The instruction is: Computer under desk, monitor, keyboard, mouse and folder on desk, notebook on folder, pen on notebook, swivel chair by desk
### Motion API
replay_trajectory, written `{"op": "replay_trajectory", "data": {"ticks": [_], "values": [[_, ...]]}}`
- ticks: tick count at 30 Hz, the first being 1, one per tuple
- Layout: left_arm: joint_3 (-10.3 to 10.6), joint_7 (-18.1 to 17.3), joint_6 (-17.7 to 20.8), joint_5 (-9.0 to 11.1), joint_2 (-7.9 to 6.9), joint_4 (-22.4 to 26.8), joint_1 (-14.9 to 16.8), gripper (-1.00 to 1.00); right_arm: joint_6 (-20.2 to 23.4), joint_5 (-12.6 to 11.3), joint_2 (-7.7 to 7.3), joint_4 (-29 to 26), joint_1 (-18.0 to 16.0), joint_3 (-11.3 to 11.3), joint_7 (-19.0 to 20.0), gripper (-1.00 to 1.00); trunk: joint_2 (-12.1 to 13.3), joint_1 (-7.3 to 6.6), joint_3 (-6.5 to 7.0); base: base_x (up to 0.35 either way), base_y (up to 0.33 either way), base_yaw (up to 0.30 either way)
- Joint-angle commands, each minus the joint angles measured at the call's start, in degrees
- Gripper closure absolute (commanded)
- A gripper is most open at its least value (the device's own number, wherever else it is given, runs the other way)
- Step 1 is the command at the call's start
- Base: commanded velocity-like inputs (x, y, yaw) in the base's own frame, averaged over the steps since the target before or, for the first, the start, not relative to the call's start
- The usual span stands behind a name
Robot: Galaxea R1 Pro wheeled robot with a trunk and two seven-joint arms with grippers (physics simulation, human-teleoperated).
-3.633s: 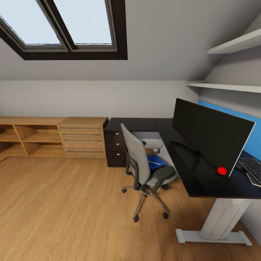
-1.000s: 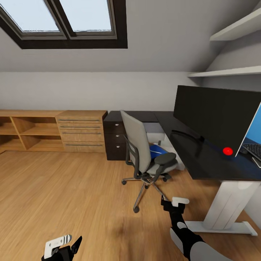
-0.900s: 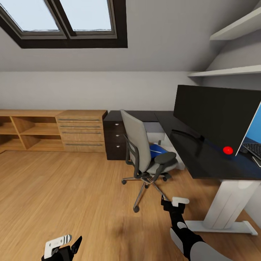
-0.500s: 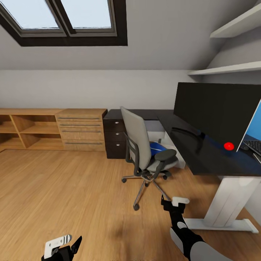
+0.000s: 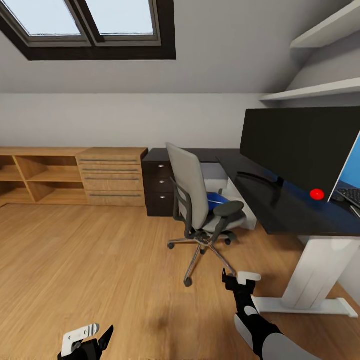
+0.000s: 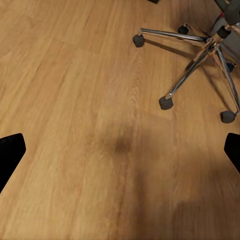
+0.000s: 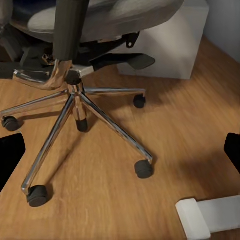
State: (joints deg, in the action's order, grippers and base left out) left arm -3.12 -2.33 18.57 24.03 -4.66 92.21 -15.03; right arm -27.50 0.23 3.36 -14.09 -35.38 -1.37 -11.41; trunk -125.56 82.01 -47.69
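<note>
Head view: the swivel chair [image 5: 202, 210] stands at frame centre beside the desk [image 5: 280, 210], the blue folder [image 5: 216, 201] on its seat; the monitor [image 5: 300, 145] fills the right side. Both grippers—left [image 5: 85, 340], right [image 5: 240, 280]—hang low, jaws spread, empty. Open floor [image 5: 100, 260] lies to the left. Left wrist view: bare boards, chair castors at upper right. Right wrist view: the chrome base [image 7: 75, 105] is close—driving on could nudge the chair and slide the folder off.
</note>
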Motion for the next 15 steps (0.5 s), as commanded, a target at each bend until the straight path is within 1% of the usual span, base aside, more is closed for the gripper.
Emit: {"op": "replay_trajectory", "data": {"ticks": [1,4,7,9,10,11,12,13,14,15], "values": [[0.1,-0.2,0.6,0.5,0.07,0.2,0.0,-1.0,-0.7,0.0,0.08,0.1,0.0,-0.1,-0.1,-1.0,-0.4,0.22,-0.23,0.0,0.0,0.0],[1.1,-0.2,1.0,0.5,0.22,0.2,0.0,-1.0,-1.0,-0.1,0.16,0.1,-0.1,-0.2,-0.1,-1.0,-1.6,0.88,-0.77,0.0,0.0,0.0],[2.1,-0.2,2.9,0.5,0.63,0.4,0.0,-1.0,0.6,-0.3,0.19,-0.1,-0.1,-0.2,-0.2,-1.0,-2.8,1.54,-1.31,0.0,0.0,0.0],[2.4,-0.1,6.2,0.5,0.8,0.4,0.2,-1.0,3.2,-0.3,0.17,-0.5,-0.2,-0.2,-0.2,-1.0,-3.6,1.98,-1.67,0.0,0.0,0.0],[2.5,-0.1,9.2,0.5,0.86,0.5,1.2,-1.0,5.3,-0.3,0.15,-1.1,-0.6,-0.3,-0.2,-1.0,-4.0,2.2,-1.84,0.0,0.0,0.0],[2.5,-0.2,10.7,0.6,0.88,0.5,2.0,-1.0,6.3,-0.3,0.13,-1.4,-1.0,-0.3,-0.2,-1.0,-4.4,2.42,-2.02,0.0,0.0,0.0],[2.5,-0.2,13.9,0.7,0.91,0.5,3.6,-1.0,8.4,-0.3,0.09,-2.0,-2.0,-0.3,-0.2,-1.0,-4.8,2.64,-2.2,0.0,0.0,0.0],[2.6,-0.2,17.1,1.2,0.9,0.5,5.6,-1.0,10.2,-0.3,-0.04,-2.4,-3.4,-0.3,-0.2,-1.0,-5.2,2.86,-2.38,0.0,0.0,0.0],[2.5,-0.2,18.6,1.7,0.88,0.5,6.6,-1.0,11.0,-0.3,-0.16,-2.5,-4.2,-0.3,-0.2,-1.0,-5.7,3.08,-2.56,0.0,0.0,0.0],[2.5,-0.2,22.3,4.1,0.78,0.5,9.9,-1.0,13.0,-0.4,-0.61,-2.6,-6.5,-0.4,-0.2,-1.0,-6.1,3.3,-2.74,0.0,0.0,0.0]]}}
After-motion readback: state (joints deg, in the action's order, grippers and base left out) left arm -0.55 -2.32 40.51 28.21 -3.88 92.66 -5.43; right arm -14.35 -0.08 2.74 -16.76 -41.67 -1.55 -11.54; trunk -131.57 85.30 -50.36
